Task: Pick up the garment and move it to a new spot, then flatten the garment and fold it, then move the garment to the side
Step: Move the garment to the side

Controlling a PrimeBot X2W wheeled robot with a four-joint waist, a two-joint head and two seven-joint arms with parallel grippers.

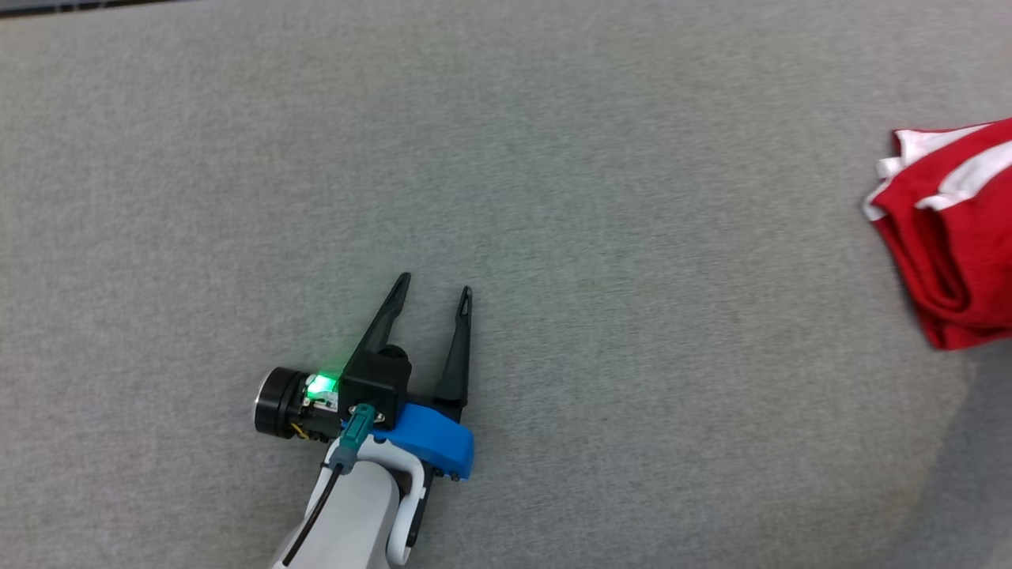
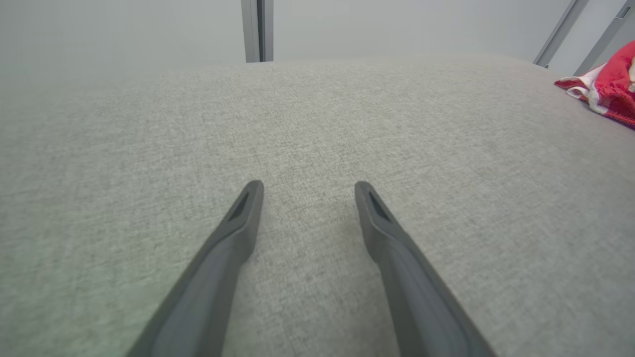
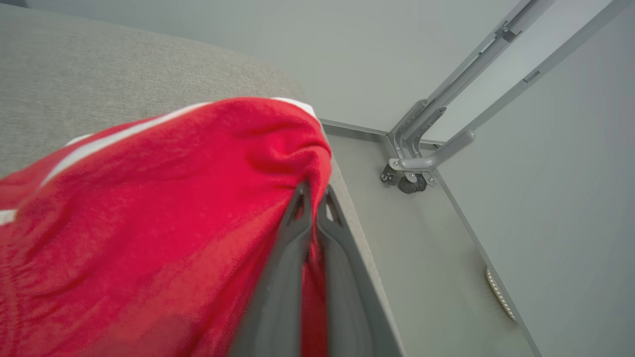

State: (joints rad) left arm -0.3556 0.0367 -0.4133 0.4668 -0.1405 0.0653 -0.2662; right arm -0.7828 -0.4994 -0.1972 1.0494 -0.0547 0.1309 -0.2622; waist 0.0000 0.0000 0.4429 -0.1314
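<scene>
The folded red garment with white stripes (image 1: pixel 953 237) lies at the right edge of the grey fabric-covered table (image 1: pixel 553 158), nipped in the right pincer (image 3: pixel 313 196) (only a thin bunched fold); any outward tug might drop it overboard. The left pincer (image 1: pixel 437 286) gapes wide, empty

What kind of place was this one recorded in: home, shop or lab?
Probably a lab or test cell: a wide work surface covered in plain grey fabric, a grey metal frame on a caster beside it, and bare pale walls, with one red garment as the work piece.
</scene>
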